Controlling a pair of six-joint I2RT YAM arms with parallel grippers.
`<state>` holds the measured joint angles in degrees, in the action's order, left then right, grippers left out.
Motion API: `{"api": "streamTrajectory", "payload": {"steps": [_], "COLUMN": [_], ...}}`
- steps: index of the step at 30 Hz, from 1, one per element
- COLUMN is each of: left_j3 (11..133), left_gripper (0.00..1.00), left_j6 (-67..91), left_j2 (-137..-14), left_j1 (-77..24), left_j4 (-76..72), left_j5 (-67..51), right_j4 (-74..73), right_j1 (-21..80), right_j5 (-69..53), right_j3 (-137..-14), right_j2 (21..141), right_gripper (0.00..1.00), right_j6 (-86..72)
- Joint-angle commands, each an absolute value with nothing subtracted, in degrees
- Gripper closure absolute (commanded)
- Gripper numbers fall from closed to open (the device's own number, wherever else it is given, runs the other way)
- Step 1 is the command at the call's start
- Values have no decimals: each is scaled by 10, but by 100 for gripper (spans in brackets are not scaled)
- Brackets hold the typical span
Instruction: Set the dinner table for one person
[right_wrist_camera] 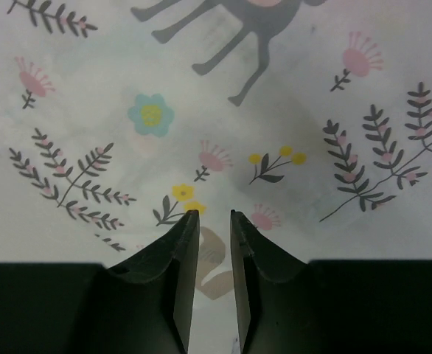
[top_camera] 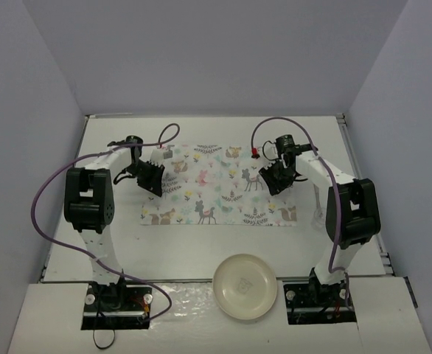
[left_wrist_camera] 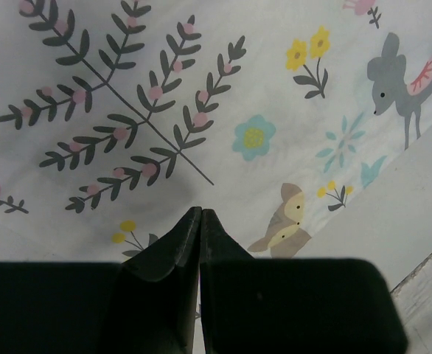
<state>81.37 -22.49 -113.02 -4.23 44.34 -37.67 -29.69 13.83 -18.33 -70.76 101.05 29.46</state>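
Observation:
The dinner table (top_camera: 201, 243) is a flat white surface between pale grey walls. A cloth placemat (top_camera: 220, 184) printed with animals and leaves lies spread flat in its middle. My left gripper (top_camera: 151, 184) hovers over the mat's left end. In the left wrist view the left gripper (left_wrist_camera: 201, 210) is shut, tips together just above the placemat (left_wrist_camera: 260, 88), with nothing seen between them. My right gripper (top_camera: 275, 183) is over the mat's right end. In the right wrist view the right gripper (right_wrist_camera: 212, 214) stands slightly open with only the placemat (right_wrist_camera: 201, 96) showing in the gap.
A round cream plate (top_camera: 245, 286) sits at the near edge between the two arm bases. A small clear glass-like thing (top_camera: 319, 219) stands right of the mat, beside the right arm. Bare table (left_wrist_camera: 415, 184) shows past the mat's edge.

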Motion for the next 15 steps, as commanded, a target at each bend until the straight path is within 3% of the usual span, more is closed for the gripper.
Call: {"api": "streamTrajectory", "payload": {"steps": [1,4,6,15], "left_j3": [803,781,762,652], "left_gripper": [97,75,67,64], "left_j6": [-264,-269,-265,-253], "left_j2": [-1083,-1075,-1061,-960], "left_j1": [-46,-45,-45,-44], "left_j4": [457,450,433,377], "left_j5": [-384,-364,-348,-274], "right_j4": [-499,-569,-586,-581], "right_j1": [159,186,206,341], "right_j5": [-255,-269,-280,-278], "right_j3": [-713,-691,-680,-615], "right_j2": [947,926,918,962], "right_gripper": [60,57,55,49], "right_j6": [389,420,425,405]}}
